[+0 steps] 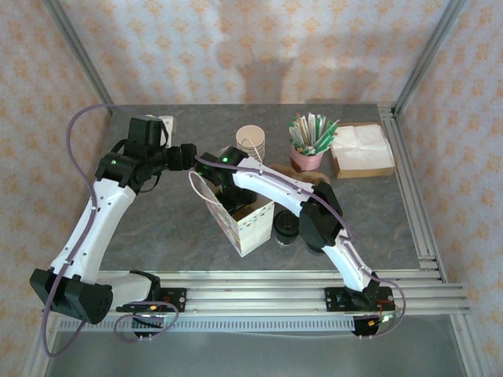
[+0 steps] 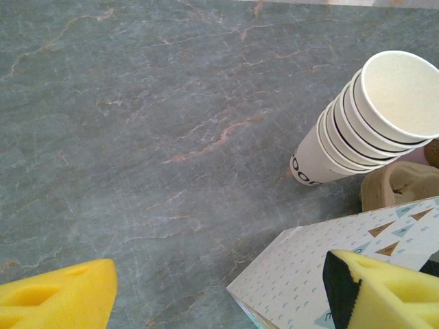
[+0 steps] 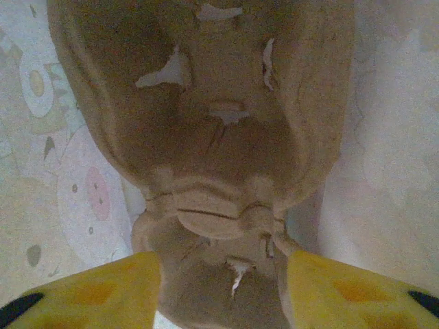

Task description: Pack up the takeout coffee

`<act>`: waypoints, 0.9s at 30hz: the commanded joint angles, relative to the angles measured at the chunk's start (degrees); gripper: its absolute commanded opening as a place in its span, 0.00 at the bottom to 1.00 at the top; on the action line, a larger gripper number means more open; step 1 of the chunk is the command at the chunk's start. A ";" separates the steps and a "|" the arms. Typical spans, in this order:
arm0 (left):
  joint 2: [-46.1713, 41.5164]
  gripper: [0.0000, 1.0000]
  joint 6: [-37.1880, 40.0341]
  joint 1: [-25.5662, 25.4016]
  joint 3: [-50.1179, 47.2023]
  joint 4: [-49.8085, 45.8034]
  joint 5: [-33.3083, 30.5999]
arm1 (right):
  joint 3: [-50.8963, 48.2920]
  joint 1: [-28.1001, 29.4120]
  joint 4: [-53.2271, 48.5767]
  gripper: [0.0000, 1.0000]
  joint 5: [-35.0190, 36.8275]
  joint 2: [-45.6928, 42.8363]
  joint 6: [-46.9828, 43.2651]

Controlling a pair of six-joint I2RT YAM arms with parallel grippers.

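Note:
The takeout coffee is hidden from me. A patterned white paper bag (image 1: 253, 226) (image 2: 302, 274) stands open at mid-table. My right gripper (image 1: 229, 185) (image 3: 223, 288) reaches down into it, its yellow fingers (image 3: 89, 291) straddling the narrow end of a brown pulp cup carrier (image 3: 206, 137) that rests inside the bag. Whether the pads still press the carrier I cannot tell. My left gripper (image 1: 187, 155) (image 2: 218, 296) hovers open at the bag's far-left corner, one finger (image 2: 384, 288) beside the bag's wall, gripping nothing.
A stack of lidless beige cups (image 1: 251, 141) (image 2: 357, 130) stands behind the bag. A low black round stack (image 1: 285, 228) sits right of the bag, against the right arm. Back right: a pink cup of stirrers (image 1: 306, 159), napkins (image 1: 361, 149), another brown pulp piece (image 1: 314, 179).

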 commanded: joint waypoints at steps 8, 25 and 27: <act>-1.61 0.80 -1.59 -3.74 1.38 0.01 4.50 | -3.18 0.59 8.04 0.59 -0.04 -3.85 1.96; 0.40 0.80 -1.71 -5.36 4.72 -3.88 2.16 | -9.07 0.59 16.75 0.85 2.95 -15.74 5.56; 0.47 0.80 -1.69 -5.50 4.67 -4.03 1.64 | -9.29 0.59 17.30 0.85 3.31 -16.92 5.85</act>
